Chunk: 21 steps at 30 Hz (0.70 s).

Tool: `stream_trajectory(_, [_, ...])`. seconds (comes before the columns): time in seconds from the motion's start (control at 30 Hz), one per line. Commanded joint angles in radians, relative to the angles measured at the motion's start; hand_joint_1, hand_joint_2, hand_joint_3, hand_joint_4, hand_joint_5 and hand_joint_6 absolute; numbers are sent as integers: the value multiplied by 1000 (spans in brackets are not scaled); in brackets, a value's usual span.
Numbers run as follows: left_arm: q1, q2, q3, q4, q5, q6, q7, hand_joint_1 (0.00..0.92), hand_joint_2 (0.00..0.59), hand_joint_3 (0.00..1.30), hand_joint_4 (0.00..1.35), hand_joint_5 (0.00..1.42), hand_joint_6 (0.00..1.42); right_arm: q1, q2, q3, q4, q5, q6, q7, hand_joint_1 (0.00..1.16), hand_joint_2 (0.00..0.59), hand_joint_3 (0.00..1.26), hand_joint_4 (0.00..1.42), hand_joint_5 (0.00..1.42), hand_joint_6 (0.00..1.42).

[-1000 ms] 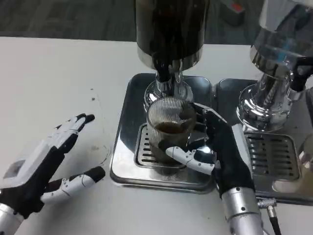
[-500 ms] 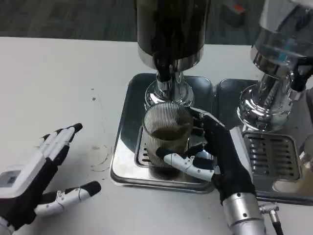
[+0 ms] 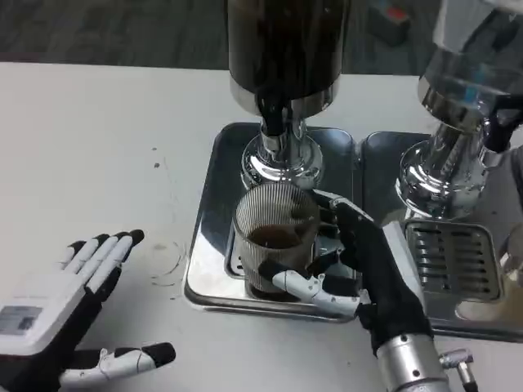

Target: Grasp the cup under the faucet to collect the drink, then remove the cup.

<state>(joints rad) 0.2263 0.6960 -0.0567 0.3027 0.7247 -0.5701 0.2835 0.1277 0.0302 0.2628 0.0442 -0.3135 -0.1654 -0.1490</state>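
The right hand (image 3: 359, 265) is gripping the ribbed glass cup (image 3: 274, 237) (brown drink inside), holding it just above the steel drip tray (image 3: 208, 245) in front of the faucet (image 3: 274, 118); the left hand (image 3: 69, 314) is resting empty, fingers close together.

— Right hand (image 3: 359, 265)?
— Wrapped around the ribbed glass cup (image 3: 274, 238), thumb across the near side, other fingers curled behind the far side. Black palm turned toward the cup, silver forearm running down to the lower right edge.
— And the left hand (image 3: 61, 314)?
— Lying low at the lower left, white back up, holding nothing. Fingers stretched forward and close together, thumb splayed out to the right. Well apart from the right hand.
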Motion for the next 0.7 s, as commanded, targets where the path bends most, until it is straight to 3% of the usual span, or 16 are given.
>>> stream_trajectory(0.03, [62, 30, 14, -64, 44, 22, 39, 0, 20, 0, 0, 0, 0, 7, -4, 12, -68, -3, -11, 15, 1013, 243, 398, 532, 576, 802])
stream_trajectory(0.43, [199, 57, 37, -131, 62, 23, 84, 0, 16, 0, 0, 0, 0, 41, -10, 29, -112, -10, -16, 31, 1009, 243, 403, 532, 593, 825])
stream_trajectory(0.7, [239, 47, 51, -155, 70, 32, 100, 0, 16, 0, 0, 0, 0, 59, -14, 35, -136, 1, -15, 47, 1008, 243, 405, 539, 594, 847])
